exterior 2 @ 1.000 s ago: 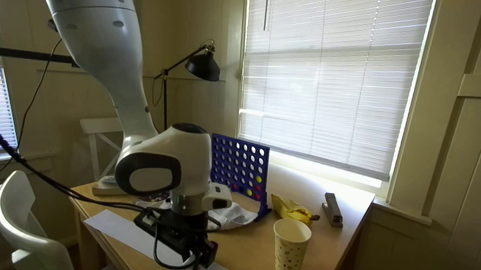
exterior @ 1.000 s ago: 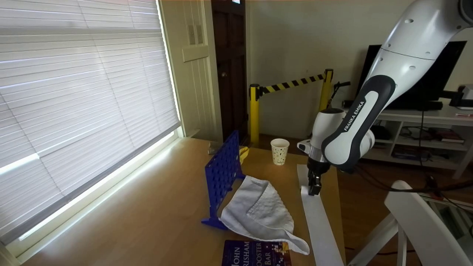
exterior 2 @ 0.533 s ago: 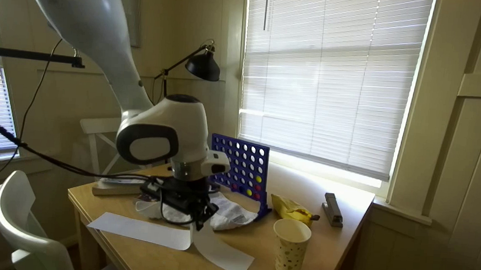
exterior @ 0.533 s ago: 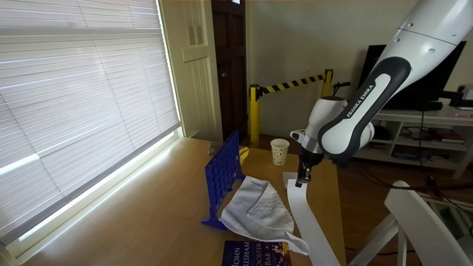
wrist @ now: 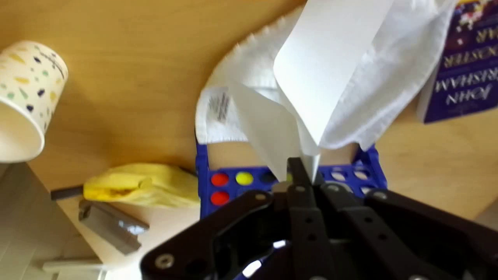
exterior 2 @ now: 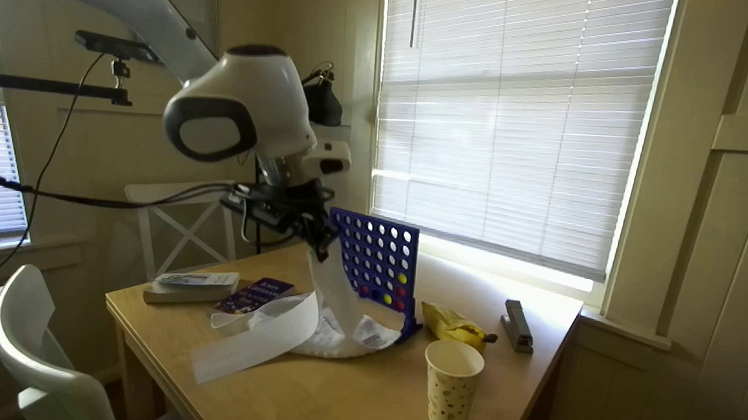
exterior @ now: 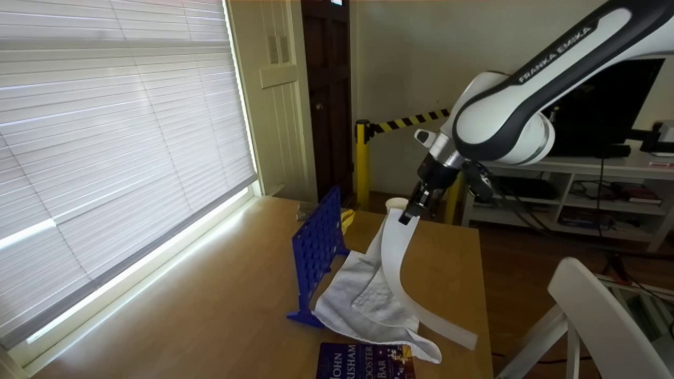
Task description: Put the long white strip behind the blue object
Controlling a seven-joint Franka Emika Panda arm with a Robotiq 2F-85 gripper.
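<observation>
Gripper (exterior: 408,215) is pinched tight on the long white strip (exterior: 392,252), right of center in an exterior view, jaws pretty much together, with 2 lengths hanging and partly hiding a white cloth (exterior: 347,310). The blue game rack (exterior: 316,247) is left of the cloth, near mid-frame, and a speckled cup (exterior 2: 450,393) sits lower right in an exterior view.

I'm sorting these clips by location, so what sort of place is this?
Probably a room in a home, though it could be an office: there are window blinds, a lamp and a blue game rack on a wooden table.
</observation>
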